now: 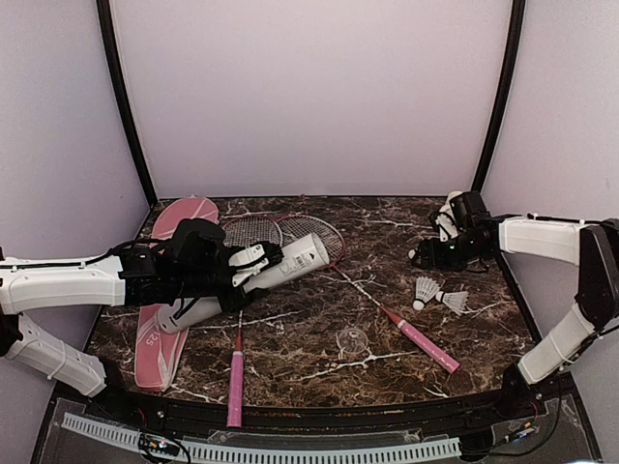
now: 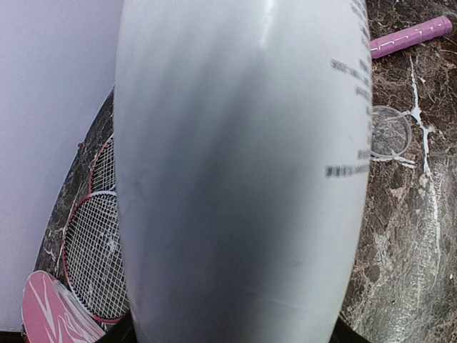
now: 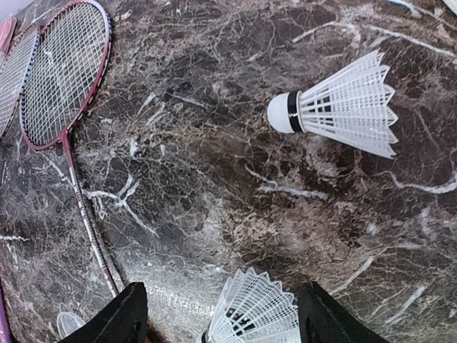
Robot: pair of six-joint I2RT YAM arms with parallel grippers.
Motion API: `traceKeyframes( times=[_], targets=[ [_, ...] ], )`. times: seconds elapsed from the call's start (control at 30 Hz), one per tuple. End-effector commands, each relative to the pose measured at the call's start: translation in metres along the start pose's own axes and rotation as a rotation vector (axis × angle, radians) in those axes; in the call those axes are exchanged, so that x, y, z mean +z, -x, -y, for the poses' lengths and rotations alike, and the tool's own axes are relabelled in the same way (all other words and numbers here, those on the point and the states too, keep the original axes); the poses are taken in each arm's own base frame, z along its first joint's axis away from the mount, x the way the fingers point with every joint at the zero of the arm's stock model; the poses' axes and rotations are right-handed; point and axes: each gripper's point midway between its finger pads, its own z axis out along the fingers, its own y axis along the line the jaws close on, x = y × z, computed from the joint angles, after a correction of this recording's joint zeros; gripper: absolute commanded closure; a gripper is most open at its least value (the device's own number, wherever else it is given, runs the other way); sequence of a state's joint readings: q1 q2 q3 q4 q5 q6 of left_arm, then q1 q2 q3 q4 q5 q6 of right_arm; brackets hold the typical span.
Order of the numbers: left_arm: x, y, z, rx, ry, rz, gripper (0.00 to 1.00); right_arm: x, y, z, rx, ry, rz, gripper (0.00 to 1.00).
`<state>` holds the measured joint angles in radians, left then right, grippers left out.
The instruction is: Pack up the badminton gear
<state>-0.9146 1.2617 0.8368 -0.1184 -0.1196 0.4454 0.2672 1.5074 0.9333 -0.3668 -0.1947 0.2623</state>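
Observation:
The white tube (image 1: 280,271) hangs tilted above the table, with my left gripper (image 1: 237,275) shut around its middle. In the left wrist view the tube (image 2: 243,171) fills the frame and hides the jaws. Two red-rimmed racquets (image 1: 311,232) lie heads together behind it, with their pink handles (image 1: 235,382) toward the front. The pink racquet cover (image 1: 169,290) lies under my left arm. My right gripper (image 3: 225,293) is open at the back right, with a shuttlecock (image 3: 253,314) between its fingers but untouched. Another shuttlecock (image 3: 335,111) lies ahead of it. Two shuttlecocks (image 1: 426,290) rest nearby.
A clear round lid (image 1: 353,340) lies on the dark marble table (image 1: 309,329) near the middle front. The second racquet's pink handle (image 1: 421,343) points to the front right. White walls close in the back and both sides.

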Motion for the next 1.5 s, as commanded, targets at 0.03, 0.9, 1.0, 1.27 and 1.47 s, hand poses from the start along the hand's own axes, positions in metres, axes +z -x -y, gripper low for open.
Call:
traceKeyframes(
  times=[0.03, 0.9, 1.0, 1.27, 1.47],
  targets=[
    [-0.003, 0.012, -0.001, 0.009, 0.001, 0.038, 0.37, 0.005, -0.007, -0.001, -0.024, 0.017, -0.039, 0.32],
    [0.000, 0.010, 0.000, 0.008, 0.002, 0.023, 0.37, 0.009, -0.028, 0.008, 0.042, -0.018, -0.117, 0.68],
    [0.000, 0.011, 0.001, 0.007, 0.000, 0.025, 0.37, 0.008, -0.028, 0.007, 0.041, -0.017, -0.119, 0.70],
    [-0.001, 0.013, 0.001, 0.004, -0.004, 0.030, 0.37, 0.008, -0.029, 0.005, 0.047, 0.000, -0.118, 0.77],
    [-0.001, 0.012, 0.001, 0.006, -0.003, 0.027, 0.37, 0.009, -0.030, 0.004, 0.049, 0.007, -0.120, 0.81]
  ],
)
